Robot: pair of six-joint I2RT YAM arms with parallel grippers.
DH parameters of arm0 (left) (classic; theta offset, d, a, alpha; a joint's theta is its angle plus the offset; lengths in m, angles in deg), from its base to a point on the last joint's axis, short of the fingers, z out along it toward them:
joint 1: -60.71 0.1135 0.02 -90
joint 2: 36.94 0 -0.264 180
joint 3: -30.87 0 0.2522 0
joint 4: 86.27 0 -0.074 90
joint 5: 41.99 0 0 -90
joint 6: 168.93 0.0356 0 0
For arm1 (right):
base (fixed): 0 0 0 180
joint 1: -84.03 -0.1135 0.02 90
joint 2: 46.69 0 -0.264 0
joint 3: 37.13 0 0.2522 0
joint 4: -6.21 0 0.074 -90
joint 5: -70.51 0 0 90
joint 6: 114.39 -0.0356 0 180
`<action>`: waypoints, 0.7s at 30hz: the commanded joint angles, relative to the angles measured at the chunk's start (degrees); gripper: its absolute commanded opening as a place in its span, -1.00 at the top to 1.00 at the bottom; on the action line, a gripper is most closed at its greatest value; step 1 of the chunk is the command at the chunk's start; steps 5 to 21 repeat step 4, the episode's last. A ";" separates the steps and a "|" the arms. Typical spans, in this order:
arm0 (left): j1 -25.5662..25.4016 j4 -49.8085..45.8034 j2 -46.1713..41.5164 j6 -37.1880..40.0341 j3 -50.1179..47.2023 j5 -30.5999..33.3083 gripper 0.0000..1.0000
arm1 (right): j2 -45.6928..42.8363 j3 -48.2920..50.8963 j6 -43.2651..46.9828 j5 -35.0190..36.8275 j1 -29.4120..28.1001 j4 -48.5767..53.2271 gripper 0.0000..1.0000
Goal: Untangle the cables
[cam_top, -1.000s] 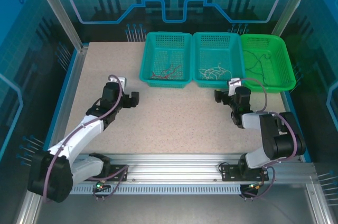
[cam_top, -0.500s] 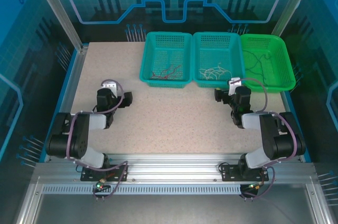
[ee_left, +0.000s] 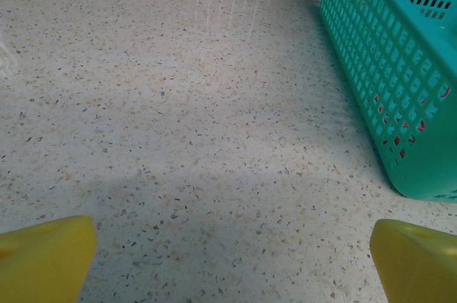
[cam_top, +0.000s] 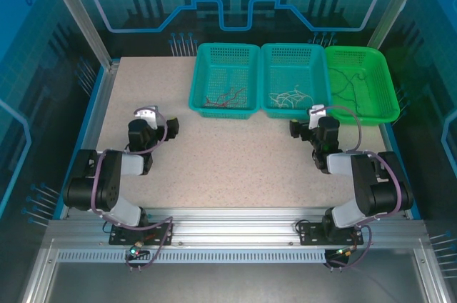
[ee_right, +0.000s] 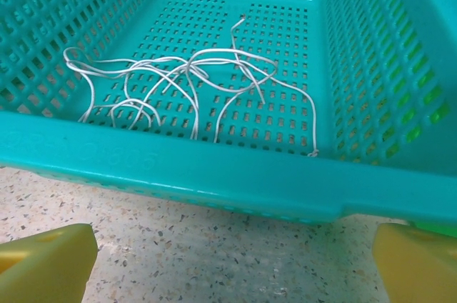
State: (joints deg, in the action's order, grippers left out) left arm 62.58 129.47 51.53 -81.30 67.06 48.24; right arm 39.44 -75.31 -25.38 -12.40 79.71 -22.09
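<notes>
In middle basket [ee_right: 178, 169]: whitish cables [ee_right: 188, 69] (right wrist) | left gripper [ee_left: 230, 259], right gripper [ee_right: 233, 260] wide, empty

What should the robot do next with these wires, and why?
Probably no more grasping, just stop: the red cables, whitish cables and dark green cables lie apart, sorted by colour, and the jaws of the left gripper and right gripper stand open, empty.

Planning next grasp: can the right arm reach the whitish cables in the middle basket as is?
Probably yes. The right gripper, jaws open, sits before the middle basket; the whitish cables lie loose behind its near wall, so it must clear the rim.
</notes>
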 commanded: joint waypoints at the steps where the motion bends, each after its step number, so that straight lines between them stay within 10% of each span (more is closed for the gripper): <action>1: -0.02 1.99 0.06 1.58 -0.22 -1.22 -0.98 | 0.27 -0.45 0.92 -2.14 0.73 -0.96 -1.00; 21: -0.02 1.92 0.06 1.58 -0.21 -1.29 -0.98 | 0.15 -0.27 1.21 -1.98 0.49 -1.35 -1.00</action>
